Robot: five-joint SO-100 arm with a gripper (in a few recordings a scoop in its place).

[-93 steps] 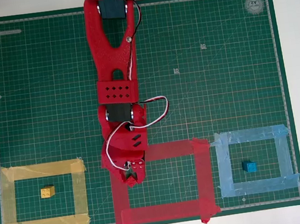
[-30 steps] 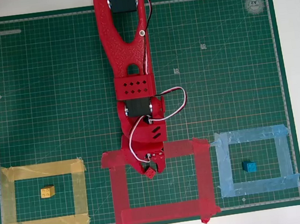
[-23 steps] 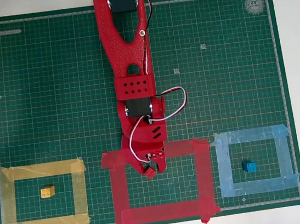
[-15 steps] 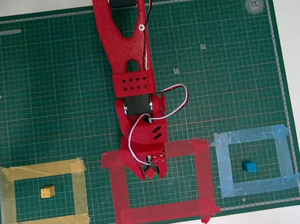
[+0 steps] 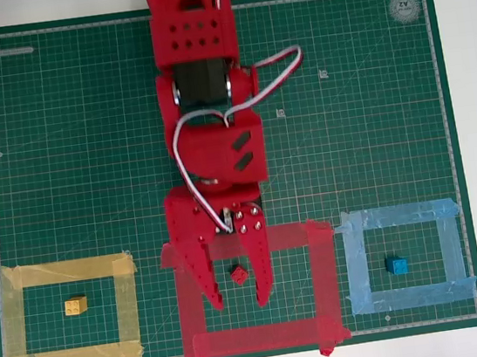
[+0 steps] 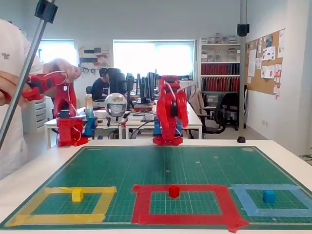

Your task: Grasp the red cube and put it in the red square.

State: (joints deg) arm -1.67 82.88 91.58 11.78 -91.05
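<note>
Cube point(image 5: 238, 274) sitting inside the red square point(image 5: 324, 274), close behind the tape outline's far strip and a little left of centre in the overhead view; seen too on the mat point(image 6: 122, 165) in the fixed view, free of any grip. Claw point(image 5: 239, 300) spread wide and released, hanging high above the mat, fingers point(image 5: 200, 276) straddling the cube in the overhead view but clearly not touching it, since the fixed view puts the arm point(image 6: 169, 117) upright at the far edge. Judged as a drop-off already made: cube lying within the outline, so task looks essentially done. Yellow block point(image 5: 76, 305) resting in the yellow outline point(image 5: 128, 303) on the left, blue block point(image 5: 397, 266) in the light blue outline point(image 5: 452, 247) on the right, each colour matched to its own frame, well apart from the red one.
</note>
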